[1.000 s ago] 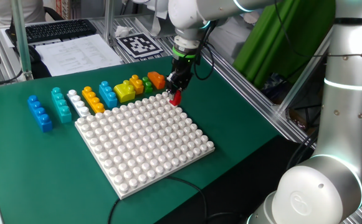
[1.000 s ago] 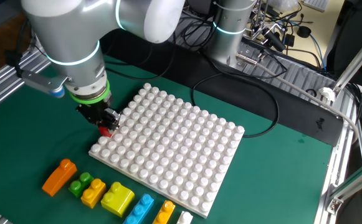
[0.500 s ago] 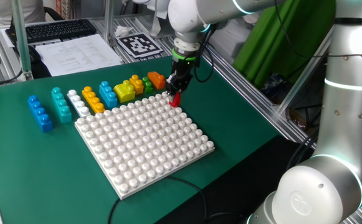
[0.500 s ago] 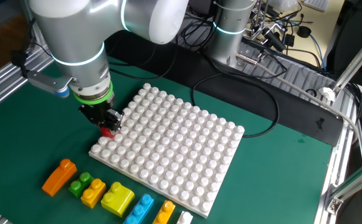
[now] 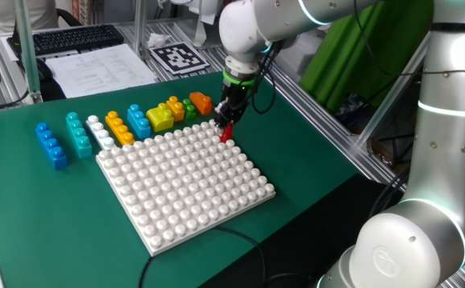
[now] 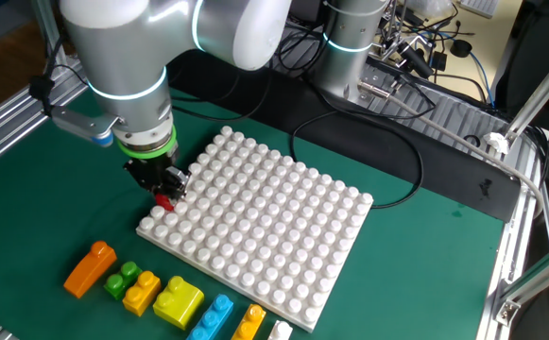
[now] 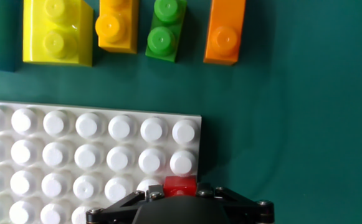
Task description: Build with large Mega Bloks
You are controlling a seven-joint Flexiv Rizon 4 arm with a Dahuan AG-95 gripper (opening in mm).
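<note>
Gripper [image 6: 165,195], clenched on the red brick [image 6: 164,200], has shifted slightly inward over the baseplate [image 6: 283,236] corner.

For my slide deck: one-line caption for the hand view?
Gripper holding a red brick over the corner of the white baseplate, with yellow, green and orange bricks lined up beyond.

The red brick [image 7: 180,185] in the black end effector [image 7: 179,198] is glossy plastic, as are the orange brick [image 7: 225,32], green brick [image 7: 164,29] and big yellow brick [image 7: 57,32] (each stud catches a small highlight). The white baseplate [image 6: 265,227] is smooth plastic with a softer sheen. The counter [image 5: 24,208] wears a matt green covering, cloth-like, faintly creased. The arm [image 6: 132,57] has a smooth, satin silver-grey shell. Aluminium rails [image 6: 444,127] look brushed metal.
</note>
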